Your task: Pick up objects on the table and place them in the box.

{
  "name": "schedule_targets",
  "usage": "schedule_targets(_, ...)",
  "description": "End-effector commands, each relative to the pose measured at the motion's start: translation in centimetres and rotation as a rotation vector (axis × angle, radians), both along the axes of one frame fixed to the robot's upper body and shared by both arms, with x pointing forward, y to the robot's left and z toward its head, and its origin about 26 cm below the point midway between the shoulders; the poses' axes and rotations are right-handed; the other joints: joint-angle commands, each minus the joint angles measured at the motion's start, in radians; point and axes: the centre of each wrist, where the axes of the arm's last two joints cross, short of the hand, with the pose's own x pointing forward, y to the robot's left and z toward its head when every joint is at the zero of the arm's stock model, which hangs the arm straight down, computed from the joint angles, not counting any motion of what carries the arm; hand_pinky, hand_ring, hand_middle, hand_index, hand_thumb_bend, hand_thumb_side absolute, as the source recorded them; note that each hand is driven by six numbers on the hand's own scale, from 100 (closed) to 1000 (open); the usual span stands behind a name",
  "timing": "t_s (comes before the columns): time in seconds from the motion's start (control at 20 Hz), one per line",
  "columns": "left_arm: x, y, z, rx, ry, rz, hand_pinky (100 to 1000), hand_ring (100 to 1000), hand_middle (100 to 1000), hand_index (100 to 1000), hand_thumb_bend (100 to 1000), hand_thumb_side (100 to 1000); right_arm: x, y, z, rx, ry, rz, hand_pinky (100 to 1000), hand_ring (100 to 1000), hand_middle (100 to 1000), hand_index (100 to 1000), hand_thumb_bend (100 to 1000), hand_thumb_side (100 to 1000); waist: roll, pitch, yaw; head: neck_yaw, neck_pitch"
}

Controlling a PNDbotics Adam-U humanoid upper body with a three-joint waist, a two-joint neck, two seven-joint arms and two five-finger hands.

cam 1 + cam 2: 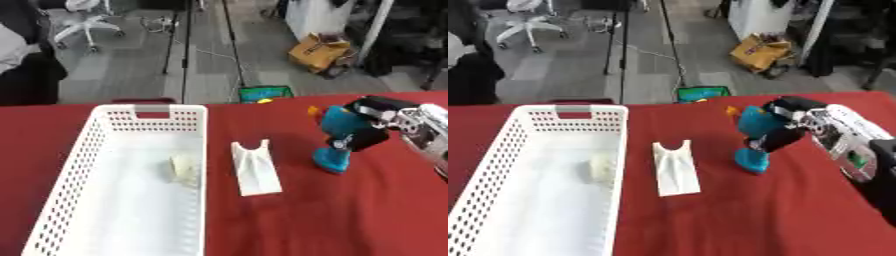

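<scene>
Right hand comes in from the right, its dark fingers curled round the upper body of the blue toy. The toy stands upright on the red table, base apparently touching the cloth, so I judge the grasp made but the lift not begun; whether the thumb closes fully behind the toy I cannot tell. A small orange part sticks out at the toy's top left. Left of the toy, apart from it, lies a white holder, lengthwise, between the toy and the basket. The basket sits at the left, long axis running away from me, and already holds one pale lump near its right wall. Left hand shows in neither view. Risks from here: the grip sits high on the toy with the heavy-looking base hanging below, so the toy may pivot or slide out on the lift. The path to the basket crosses the white holder; a low carry could knock it or push it against the basket wall. A low pass could also catch the basket's near rim and shift or tip the light basket. A release too far right would drop the toy outside.
</scene>
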Motion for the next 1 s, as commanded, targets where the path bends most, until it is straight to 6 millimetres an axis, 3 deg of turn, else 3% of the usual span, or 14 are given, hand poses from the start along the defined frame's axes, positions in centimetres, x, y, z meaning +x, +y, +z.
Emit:
schedule_targets(0.05, -0.2, 0.2, 0.6, 0.003, -0.019, 0.006, 639, 498, 574, 641, 100, 865, -0.3, -0.1, 1.9, -0.003, -0.047, -0.004, 203, 335, 341, 463, 100, 503, -0.004, -0.024, -0.001, -0.002, -0.010)
schedule_targets(1.0, -0.3, 0.4, 0.5, 0.011, -0.007, 0.018, 636, 498, 574, 640, 100, 865, -0.4, 1.0, 3.5, -0.019, -0.095, 0.007, 151, 277, 254, 398, 100, 520, -0.014, -0.034, -0.015, -0.005, -0.006)
